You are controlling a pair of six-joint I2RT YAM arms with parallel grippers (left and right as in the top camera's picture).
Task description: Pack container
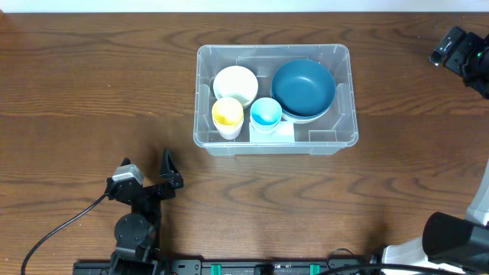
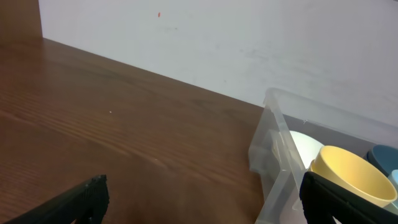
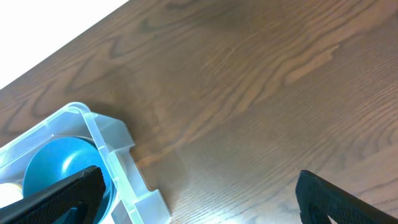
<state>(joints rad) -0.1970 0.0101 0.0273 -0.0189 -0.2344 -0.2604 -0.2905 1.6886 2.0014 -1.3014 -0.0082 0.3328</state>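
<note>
The clear plastic container [image 1: 345, 76] stands mid-table. Inside it are a white bowl [image 1: 235, 82], a dark blue bowl [image 1: 303, 88] stacked on a paler one, a yellow cup [image 1: 228, 114] and a light blue cup [image 1: 266, 113]. My left gripper [image 1: 147, 169] is open over bare wood, below and left of the container. Its wrist view shows the container's corner [image 2: 273, 143] and the yellow cup [image 2: 354, 174] by the right finger. My right gripper [image 3: 199, 199] is open above bare table, right of the container [image 3: 118, 155] and blue bowl [image 3: 59, 165]. Nothing is between either pair of jaws.
The right arm [image 1: 458, 47] reaches in at the far right top corner. A black cable [image 1: 61, 229] trails from the left arm's wrist toward the front edge. A white wall [image 2: 249, 43] borders the table's far side.
</note>
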